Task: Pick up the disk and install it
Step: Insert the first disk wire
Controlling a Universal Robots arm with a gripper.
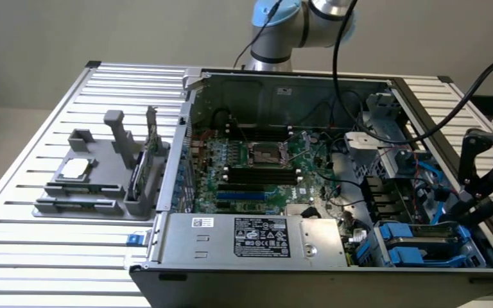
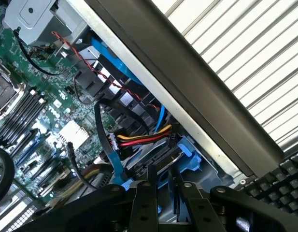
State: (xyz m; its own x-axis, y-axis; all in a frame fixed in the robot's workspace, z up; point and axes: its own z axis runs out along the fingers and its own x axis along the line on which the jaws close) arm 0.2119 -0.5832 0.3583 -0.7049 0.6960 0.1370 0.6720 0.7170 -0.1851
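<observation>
Caught from above: a slatted metal worktop (image 1: 24, 212) bearing an open computer case (image 1: 315, 282), innards exposed. Found a grey-and-blue robot arm (image 1: 281, 29) rooted behind the case's far wall, with its dark wrist end hung over the case's near corner on the exterior view's right. Noted a big silver labelled power-supply box (image 1: 255, 239) set against the near wall, and beyond it a green motherboard (image 1: 255, 170) flat on the case floor, crossed by black leads. Spotted a grey holder (image 1: 84, 192) on the worktop just beside the case, on the exterior view's left. Glimpsed part of a black keyboard (image 2: 279, 179) outside the case wall in the wrist view. Located a blue drive bay (image 1: 400, 253) in the near corner on the exterior view's right, next to the power-supply box. Placed the disk (image 2: 156, 154) inside that bay, framed by blue plastic, directly under the end effector (image 2: 162, 170). Saw the end effector poised right at the disk's edge; could not tell whether clenched on the disk or released. Picked out a red, yellow and black cable bundle (image 2: 144, 140) running just beside the disk. Made out a small square silver chip (image 1: 75, 169) resting on the holder, well apart from the bay.
</observation>
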